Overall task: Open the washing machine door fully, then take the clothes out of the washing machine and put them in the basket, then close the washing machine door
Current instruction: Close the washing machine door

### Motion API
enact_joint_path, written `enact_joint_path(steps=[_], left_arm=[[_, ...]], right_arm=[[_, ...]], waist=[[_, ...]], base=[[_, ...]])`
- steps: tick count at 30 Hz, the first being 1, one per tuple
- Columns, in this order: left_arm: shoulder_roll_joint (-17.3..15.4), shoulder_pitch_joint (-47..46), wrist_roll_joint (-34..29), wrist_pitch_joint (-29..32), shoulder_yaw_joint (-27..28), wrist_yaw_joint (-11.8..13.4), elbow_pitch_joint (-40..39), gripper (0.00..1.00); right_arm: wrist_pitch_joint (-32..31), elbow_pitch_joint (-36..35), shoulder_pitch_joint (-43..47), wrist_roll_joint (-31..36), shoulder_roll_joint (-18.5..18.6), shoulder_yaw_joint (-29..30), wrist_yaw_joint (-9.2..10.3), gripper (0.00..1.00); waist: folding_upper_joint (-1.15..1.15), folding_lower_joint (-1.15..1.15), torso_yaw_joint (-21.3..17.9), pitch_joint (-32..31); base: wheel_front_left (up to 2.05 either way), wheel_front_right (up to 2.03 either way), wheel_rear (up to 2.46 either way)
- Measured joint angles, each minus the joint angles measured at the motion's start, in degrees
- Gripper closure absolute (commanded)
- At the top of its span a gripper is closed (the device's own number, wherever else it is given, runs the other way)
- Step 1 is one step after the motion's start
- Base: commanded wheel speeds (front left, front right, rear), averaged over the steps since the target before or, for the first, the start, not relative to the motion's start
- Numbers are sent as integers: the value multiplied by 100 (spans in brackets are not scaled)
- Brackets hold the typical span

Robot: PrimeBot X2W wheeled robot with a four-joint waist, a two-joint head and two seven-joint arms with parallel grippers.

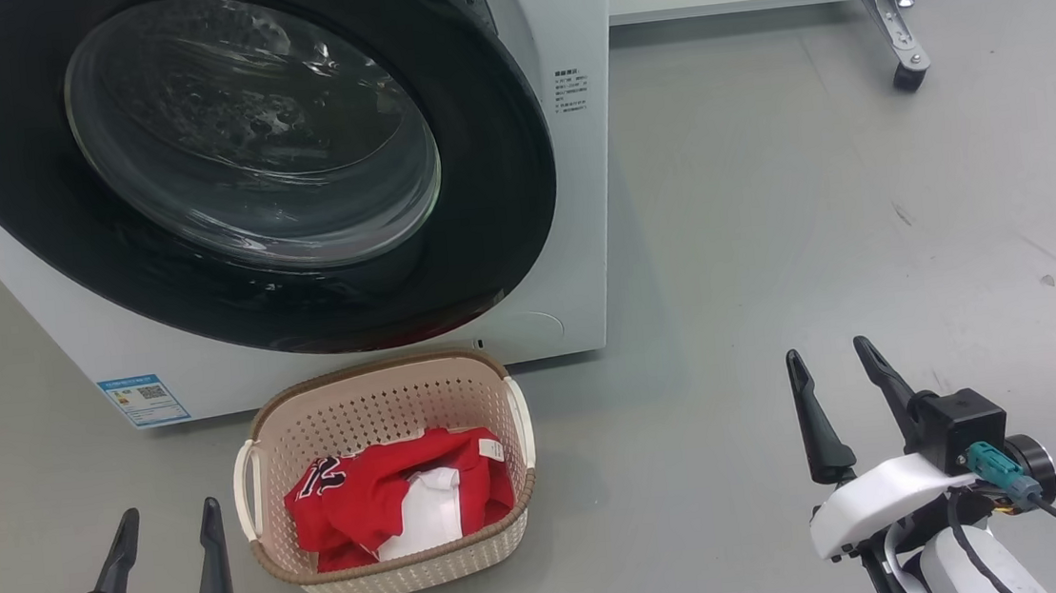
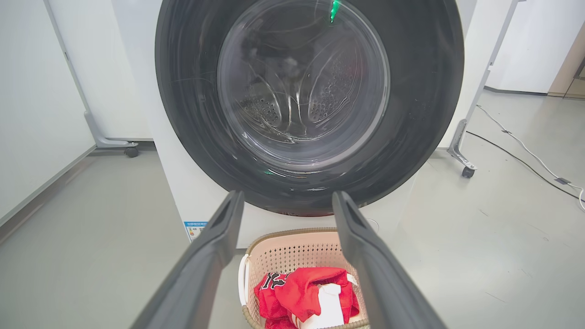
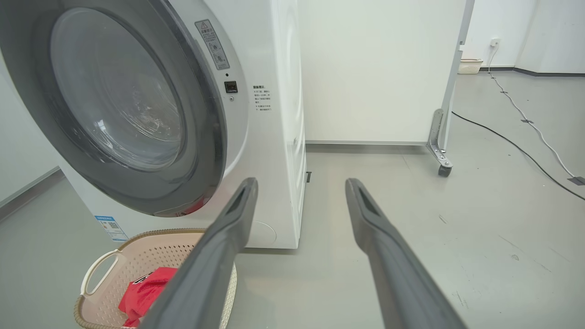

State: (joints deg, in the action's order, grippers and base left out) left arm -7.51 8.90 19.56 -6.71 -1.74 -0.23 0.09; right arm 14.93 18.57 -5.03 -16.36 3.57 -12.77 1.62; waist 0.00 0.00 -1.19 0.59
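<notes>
Upper left of the frame, the white washing machine [image 1: 585, 234] has a glossy black-rimmed door [image 1: 500, 194] and a blue sticker [image 1: 143, 399]. Lower centre, the cream perforated basket [image 1: 376, 415], brown-rimmed, holds red clothes [image 1: 364, 502] with white panels and dark numerals.

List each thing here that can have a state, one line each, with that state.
Round black-rimmed glass washing machine door: ajar.
Big white front-loading washing machine: slightly open.
Small cream perforated plastic basket: upright on floor, holding clothes.
Red-and-white clothes: crumpled in basket.
Left gripper: open, empty.
Right gripper: open, empty.
</notes>
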Motion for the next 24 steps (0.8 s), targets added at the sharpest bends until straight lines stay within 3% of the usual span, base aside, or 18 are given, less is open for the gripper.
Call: enact_joint_path(steps=[20, 21, 22, 23, 24], left_arm=[[78, -15, -103, -146, -64, 120, 187, 0], [81, -15, -103, -146, -70, 120, 194, 0], [81, -15, -103, -146, -76, 120, 201, 0], [81, -15, -104, -146, -80, 120, 211, 0], [81, -16, -112, -146, -83, 121, 222, 0]], right_arm=[[0, -25, 7, 33, -11, 33, -4, 0], [0, -25, 8, 33, -11, 33, -5, 8], [0, -25, 8, 33, -13, 34, -5, 52], [0, -26, 8, 33, -14, 34, -5, 68], [0, -27, 8, 33, -16, 36, -5, 99]], waist=[[0, 0, 10, 53], [0, 0, 12, 56], [0, 0, 14, 59], [0, 0, 16, 64], [0, 0, 18, 70]], base=[[0, 0, 0], [0, 0, 0], [0, 0, 0], [0, 0, 0], [0, 0, 0]])
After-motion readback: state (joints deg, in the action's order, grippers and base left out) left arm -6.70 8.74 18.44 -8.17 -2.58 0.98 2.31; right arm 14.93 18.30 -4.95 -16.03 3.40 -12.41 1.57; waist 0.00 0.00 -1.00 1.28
